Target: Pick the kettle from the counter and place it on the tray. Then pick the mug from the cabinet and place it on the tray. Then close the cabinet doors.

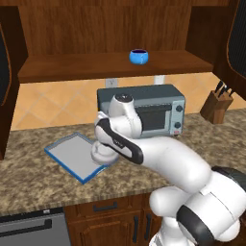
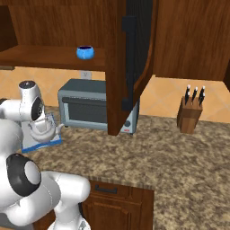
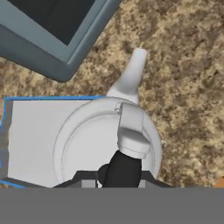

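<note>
The counter [image 1: 43, 180] ran long and speckled brown across the room, with dark wood drawers beneath it. Above it hung the cabinet [image 1: 110, 29], its shelf bare wood, and both cabinet doors [image 2: 132, 63] stood swung wide open; the right-hand one jutted out in front of the toaster oven in the right base view. The grey toaster oven [image 1: 153, 108] sat against the tiled wall under the shelf. Off to the right a wooden knife block [image 2: 189, 114] stood on the counter, well apart from everything else.

The blue-rimmed tray [image 1: 72, 156] lay flat on the counter just in front of the oven's left end. The kettle [image 2: 42, 130] was held above the tray's right-hand part, its body over the edge there and its spout [image 3: 133, 72] reaching out past the blue rim above the bare counter. The gripper [image 3: 119, 177] hung straight down over the kettle, its jaws drawn narrow about the dark handle at the top, close above the lid knob [image 3: 131, 135].

The little blue mug [image 1: 139, 56] stood upright on the cabinet shelf, near its middle.
</note>
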